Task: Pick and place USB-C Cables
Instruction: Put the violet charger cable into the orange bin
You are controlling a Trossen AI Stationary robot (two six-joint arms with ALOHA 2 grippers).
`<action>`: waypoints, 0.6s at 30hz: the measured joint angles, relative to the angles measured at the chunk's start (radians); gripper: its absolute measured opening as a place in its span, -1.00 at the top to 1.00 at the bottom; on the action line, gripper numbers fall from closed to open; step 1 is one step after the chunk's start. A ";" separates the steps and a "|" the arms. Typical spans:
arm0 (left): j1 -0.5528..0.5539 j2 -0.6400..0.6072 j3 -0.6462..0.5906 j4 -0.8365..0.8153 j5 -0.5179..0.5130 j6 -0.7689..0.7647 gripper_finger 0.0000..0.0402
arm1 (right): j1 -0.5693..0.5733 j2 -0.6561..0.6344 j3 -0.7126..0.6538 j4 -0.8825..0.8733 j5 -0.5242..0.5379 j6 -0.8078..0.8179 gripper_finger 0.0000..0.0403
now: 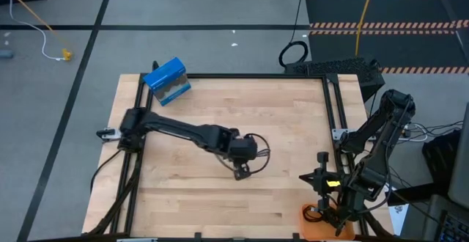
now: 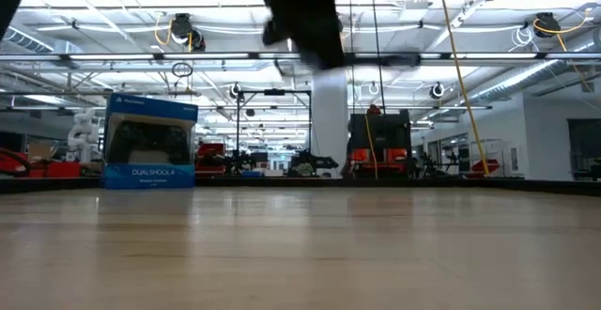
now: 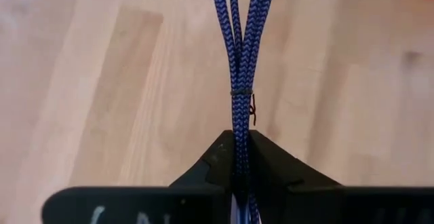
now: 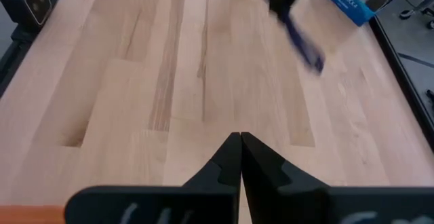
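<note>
While the left claw (image 3: 242, 157) hangs above mid-desk, clamped on the purple-blue cable (image 3: 243, 54), transport is under way; next comes finding a drop spot; the right claw (image 4: 240, 157) waits closed by the desk's (image 1: 190, 198) right front corner.

Left dark six-joint arm extended toward mid-surface, its pincer (image 3: 239, 157) clamped on a blue braided cable bundle (image 3: 241, 54). Right dark arm folded at the near right corner, pincer (image 4: 240, 149) fingers pressed together.
</note>
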 joint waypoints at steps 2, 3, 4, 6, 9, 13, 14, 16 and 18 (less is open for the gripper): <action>-0.019 -0.057 0.000 -0.016 -0.006 0.019 0.81 | 0.000 0.000 0.000 -0.001 0.001 -0.002 0.99; -0.029 -0.079 0.000 -0.034 -0.009 0.030 0.82 | 0.000 0.000 0.000 0.002 0.002 -0.005 0.99; -0.038 -0.103 0.000 -0.042 -0.012 0.041 0.83 | 0.000 0.000 0.000 0.002 0.002 -0.010 0.99; -0.059 -0.152 0.000 -0.066 -0.016 0.057 0.84 | -0.001 0.000 0.000 0.014 0.004 -0.017 0.99; -0.092 -0.220 0.000 -0.111 -0.052 0.066 0.83 | -0.006 0.000 0.000 0.025 0.004 -0.023 0.99; -0.136 -0.300 0.001 -0.184 -0.108 0.071 0.83 | -0.011 0.000 0.000 0.036 0.003 -0.030 0.99; -0.146 -0.317 0.001 -0.200 -0.120 0.077 0.83 | -0.011 0.000 0.000 0.038 0.003 -0.030 0.99; -0.171 -0.349 0.001 -0.245 -0.134 0.081 0.83 | -0.011 0.000 0.000 0.043 0.003 -0.030 0.99; -0.193 -0.372 0.001 -0.286 -0.143 0.080 0.83 | -0.011 0.000 0.000 0.048 0.003 -0.030 0.99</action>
